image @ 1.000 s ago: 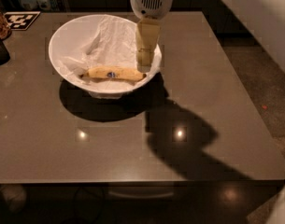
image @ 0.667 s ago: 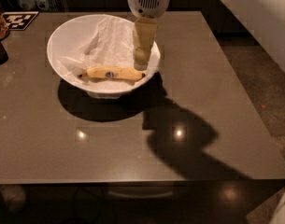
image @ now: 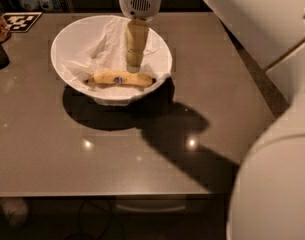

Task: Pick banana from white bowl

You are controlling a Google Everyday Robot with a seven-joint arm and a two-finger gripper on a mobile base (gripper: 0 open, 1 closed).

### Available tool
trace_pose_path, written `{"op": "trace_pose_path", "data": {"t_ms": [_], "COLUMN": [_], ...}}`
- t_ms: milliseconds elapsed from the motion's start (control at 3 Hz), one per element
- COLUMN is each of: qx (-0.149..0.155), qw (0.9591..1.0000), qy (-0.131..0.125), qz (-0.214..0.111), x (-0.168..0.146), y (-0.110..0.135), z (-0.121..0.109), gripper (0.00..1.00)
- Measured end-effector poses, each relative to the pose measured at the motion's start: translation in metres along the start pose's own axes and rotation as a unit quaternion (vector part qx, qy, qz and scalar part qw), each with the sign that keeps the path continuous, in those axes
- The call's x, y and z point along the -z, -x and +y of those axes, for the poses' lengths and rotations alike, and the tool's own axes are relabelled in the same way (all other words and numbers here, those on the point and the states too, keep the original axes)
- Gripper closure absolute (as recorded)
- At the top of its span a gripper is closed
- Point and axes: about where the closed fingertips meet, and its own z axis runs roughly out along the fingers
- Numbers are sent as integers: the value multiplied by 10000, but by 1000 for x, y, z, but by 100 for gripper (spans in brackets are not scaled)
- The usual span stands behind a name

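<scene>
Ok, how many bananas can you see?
1. The banana lies in the white bowl near its front rim; the gripper hangs just behind it. Paper lining could hide others.

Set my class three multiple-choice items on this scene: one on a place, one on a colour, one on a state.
1. Where is the banana? A in the white bowl; B beside it; C on the floor.
2. Its sticker is: A red; B green; C blue.
3. The bowl stands: A upright; B tipped over; C upside down.
Key: 1 A, it lies at the bowl's near side, with the tool hanging close over it. 2 C, a blue dot at its middle. 3 A, its rim faces up on the table.
</scene>
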Motion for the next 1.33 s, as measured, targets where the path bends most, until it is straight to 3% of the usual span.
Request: {"op": "trace_pose_path", "data": {"t_ms": [333,667,1333], "qx": [150,131,-257], "qw": [9993,9977,9923], "qy": [344,656,1172], "qz": [-17,-76,-311], "x": [-30,-56,-86], "y": [14,15,-3], "z": [-12,-14,-3], "gripper": [0,9,23]}}
